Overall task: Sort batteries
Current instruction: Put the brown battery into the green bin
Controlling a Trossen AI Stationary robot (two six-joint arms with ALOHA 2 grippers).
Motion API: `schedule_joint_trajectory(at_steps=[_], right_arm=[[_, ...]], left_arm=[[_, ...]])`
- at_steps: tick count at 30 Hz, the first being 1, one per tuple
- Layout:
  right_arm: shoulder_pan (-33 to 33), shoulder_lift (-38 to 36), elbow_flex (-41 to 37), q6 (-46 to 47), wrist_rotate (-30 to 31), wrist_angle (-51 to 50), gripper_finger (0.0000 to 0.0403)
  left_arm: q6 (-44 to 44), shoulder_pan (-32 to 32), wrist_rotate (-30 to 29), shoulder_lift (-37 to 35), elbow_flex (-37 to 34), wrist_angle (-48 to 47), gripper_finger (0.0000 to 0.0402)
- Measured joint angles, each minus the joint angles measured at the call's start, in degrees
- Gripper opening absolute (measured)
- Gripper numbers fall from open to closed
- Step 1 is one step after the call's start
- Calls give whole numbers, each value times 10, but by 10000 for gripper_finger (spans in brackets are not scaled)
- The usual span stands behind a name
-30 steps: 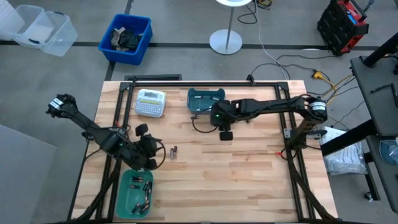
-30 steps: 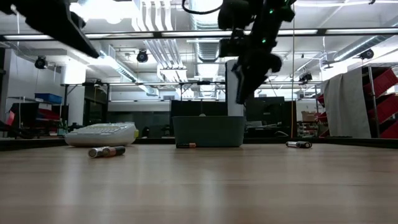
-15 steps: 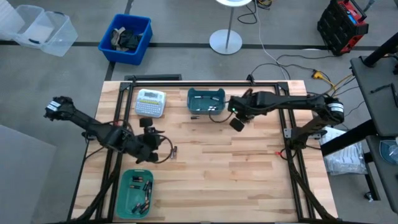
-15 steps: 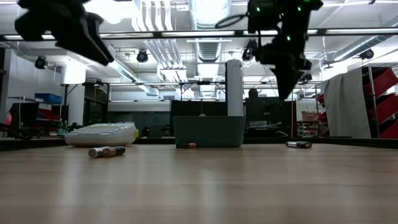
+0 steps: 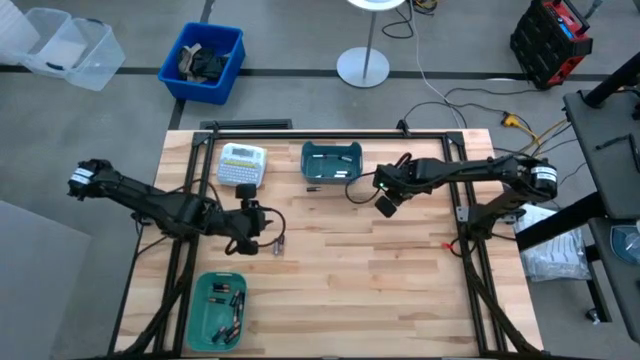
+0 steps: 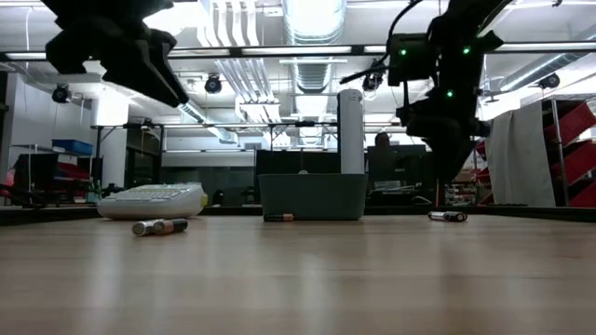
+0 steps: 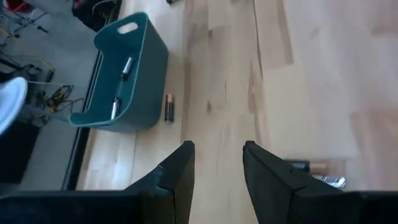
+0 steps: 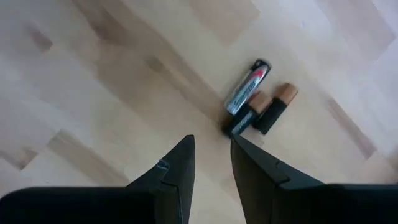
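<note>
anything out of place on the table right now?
Only unsorted strays: one small dark battery lies on the wood just outside the teal bin at the table's far edge, and a pair of small batteries sits loose by the left gripper, and a few more by the right one. Nothing looks spilled or damaged.

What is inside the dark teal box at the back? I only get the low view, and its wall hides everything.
Observer: The left wrist view looks down into that teal plastic bin. Two small silvery cylindrical batteries lie inside.
Operator: Is that the only bin?
Observer: No. The high view shows a second teal bin near the table's front left corner, with a heap of batteries in it.
Operator: Which arm hangs on my right?
Observer: The right gripper, fingers open. Its wrist view shows loose batteries touching each other on the wood just ahead.
</note>
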Motion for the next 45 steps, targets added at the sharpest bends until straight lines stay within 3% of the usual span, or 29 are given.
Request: schedule_joint_trajectory(at_steps=[5, 11, 14, 19, 25, 27, 31, 36, 42, 45], right_arm=[[40, -53, -16, 25, -48, -2, 104], [57, -130, -17, 103, -52, 41, 97], [55, -154, -14, 122, -64, 65, 86], [30, -166, 7, 118, -89, 43, 68], [-18, -168, 58, 73, -96, -62, 60], [-44, -165, 76, 60, -109, -82, 63], [-107, -164, 97, 27, -161, -87, 70], [-198, -141, 95, -3, -202, -90, 75], [-275, -46, 83, -62, -208, -58, 73], [-309, 0, 95, -62, -251, -20, 70]], left_arm=[[-113, -1, 7, 0, 66, -22, 116], [-332, -2, 97, 0, 187, -75, 117], [-419, -2, 103, 8, 234, -77, 117], [-487, -2, 53, 34, 303, -79, 117], [-485, -1, -59, 92, 399, -80, 117], [-469, 9, -55, 117, 433, -89, 117], [-419, 76, 80, 167, 496, -127, 117], [-268, 183, 255, 217, 522, -155, 116], [-149, 307, 381, 215, 505, -194, 116], [-111, 367, 427, 191, 480, -197, 116]])
